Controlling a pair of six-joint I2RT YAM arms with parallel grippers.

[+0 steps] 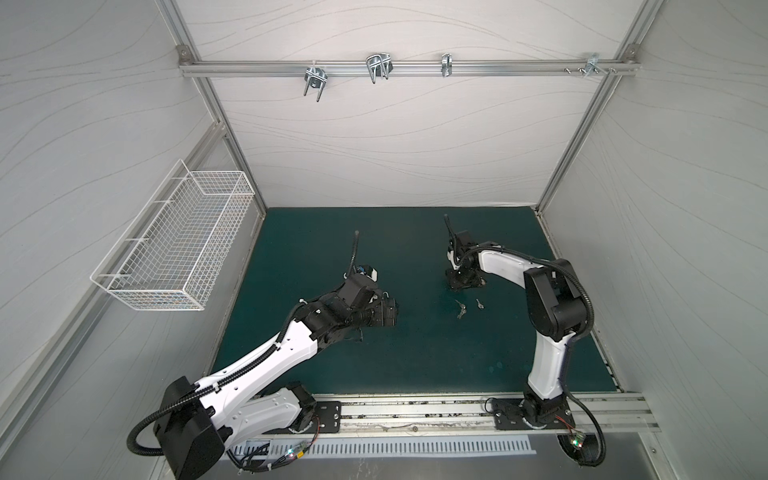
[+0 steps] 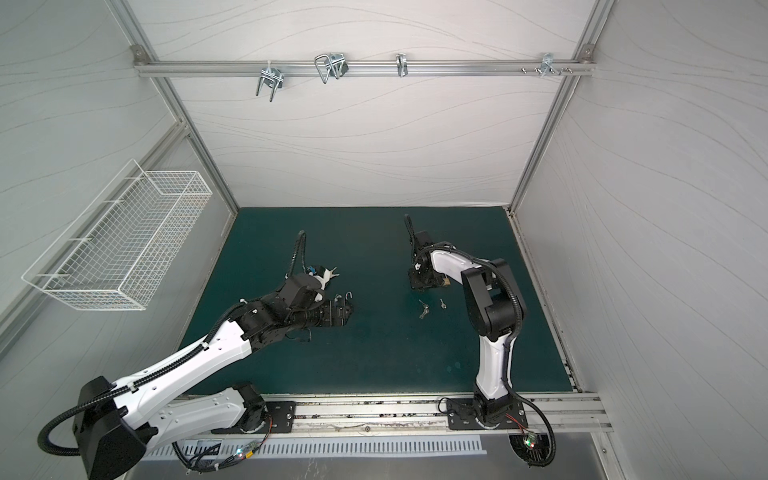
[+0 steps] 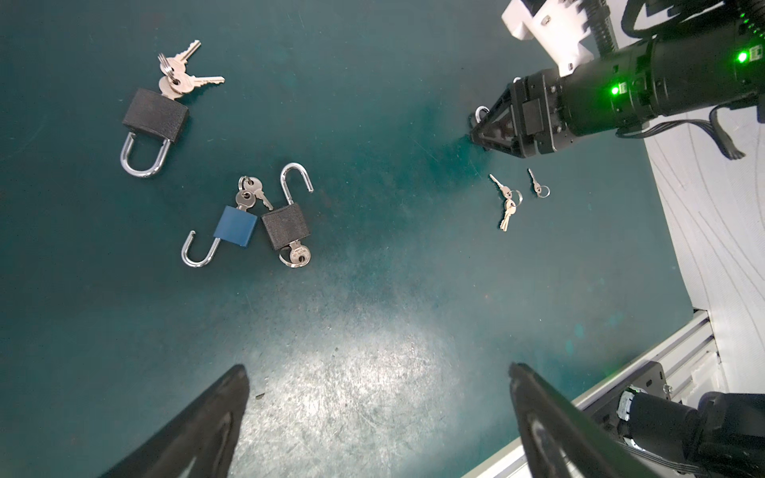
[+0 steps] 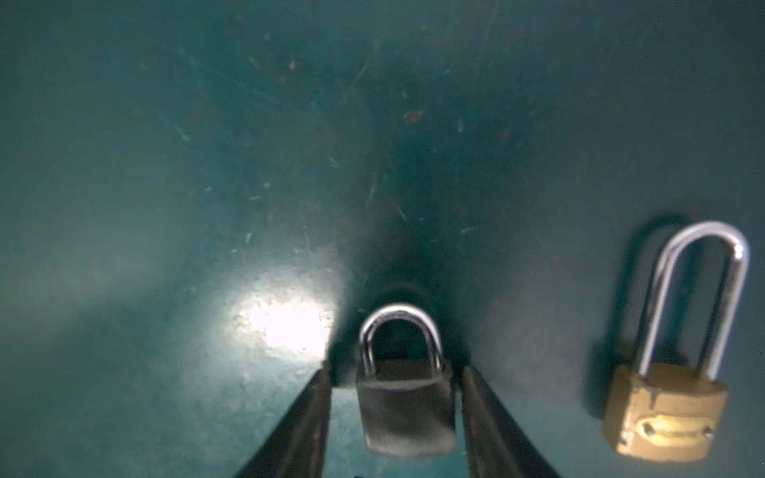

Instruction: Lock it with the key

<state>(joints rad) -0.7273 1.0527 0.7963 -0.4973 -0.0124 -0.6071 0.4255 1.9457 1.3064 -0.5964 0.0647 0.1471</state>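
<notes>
Right gripper: the right gripper (image 4: 395, 368) is pointing down at the dark green mat (image 4: 207, 165), and its two black fingers (image 4: 306, 418) are standing apart.
Small padlock: the small dark-grey metal padlock (image 4: 407, 409), silver shackle closed, is lying flat right between those fingers. A sliver of mat is showing on one side. On the other side the finger is sitting almost against the body, and I cannot tell if it is touching.
Brass padlock: the brass padlock with the long silver shackle (image 4: 666, 418) is lying flat beside the right gripper, outside its fingers.
Left gripper: the left gripper (image 3: 378, 374) is hovering over the mat, jaws spread wide and gripping nothing.
Loose keys: the small silver keys on rings (image 3: 507, 202) are lying just off the right gripper's tip.
Blue padlock: the blue-bodied padlock (image 3: 234, 225), shackle swung open and a key sticking out of its base, is lying ahead of the left gripper.
Open black padlock: the black padlock with the open shackle (image 3: 285, 225), key in its base, is touching the blue one.
Closed black padlock: the larger black padlock with the closed shackle (image 3: 155, 114) is lying farther from the left gripper, with a bunch of silver keys (image 3: 178, 78) at its base.
</notes>
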